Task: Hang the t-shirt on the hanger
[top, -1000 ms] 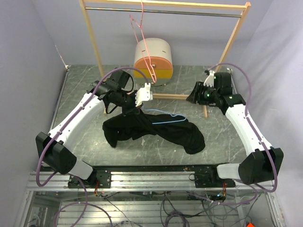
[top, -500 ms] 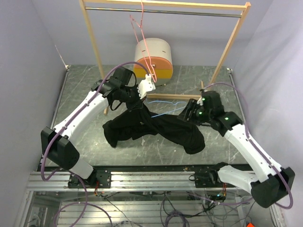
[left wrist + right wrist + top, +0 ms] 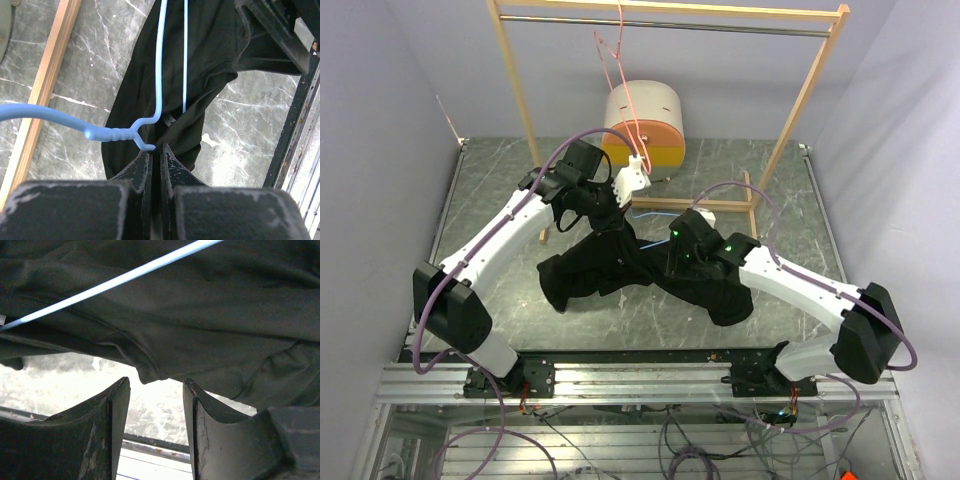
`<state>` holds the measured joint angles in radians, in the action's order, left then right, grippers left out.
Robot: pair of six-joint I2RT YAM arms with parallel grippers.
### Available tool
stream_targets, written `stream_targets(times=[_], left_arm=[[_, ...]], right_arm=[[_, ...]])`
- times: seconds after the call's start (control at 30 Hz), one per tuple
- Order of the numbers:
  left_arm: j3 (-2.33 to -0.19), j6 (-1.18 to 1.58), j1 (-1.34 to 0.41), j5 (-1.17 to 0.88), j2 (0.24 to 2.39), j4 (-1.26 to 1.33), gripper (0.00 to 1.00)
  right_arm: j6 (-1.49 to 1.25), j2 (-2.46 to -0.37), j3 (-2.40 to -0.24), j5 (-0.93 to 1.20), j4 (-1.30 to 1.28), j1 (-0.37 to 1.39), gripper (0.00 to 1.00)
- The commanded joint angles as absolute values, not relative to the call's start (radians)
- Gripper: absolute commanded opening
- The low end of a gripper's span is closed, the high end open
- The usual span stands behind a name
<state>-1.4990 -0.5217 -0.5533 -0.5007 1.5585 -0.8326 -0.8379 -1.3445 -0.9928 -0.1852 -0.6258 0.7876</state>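
Top external view: the black t-shirt [image 3: 590, 275] is lying crumpled across the middle of the tabletop [image 3: 485, 175], with one end bunching up toward the left tool [image 3: 632, 182]. Seen from the left wrist, that tool is clenching the light-blue hanger [image 3: 111, 134] at its twisted neck, and the hanger's wires are running out over the shirt. The right tool [image 3: 156, 381] is hanging released, fingers apart, just beside a fold of the shirt. Whether it is touching the cloth, I cannot tell.
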Motion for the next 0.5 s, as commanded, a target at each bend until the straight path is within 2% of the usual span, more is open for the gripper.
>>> stream_targets(times=[0.0,0.47], left_arm=[[-1.517,-0.502,-0.56,-0.521,1.537,-0.792,0.07],[-1.498,-0.506,-0.559,-0.532,1.527,-0.788,0.07]], right_arm=[[-0.842,-1.382,-1.037,-0.303,-0.607,0.816,0.46],[-0.794,-1.474,-1.044,-0.279,-0.559,0.831,0.46]])
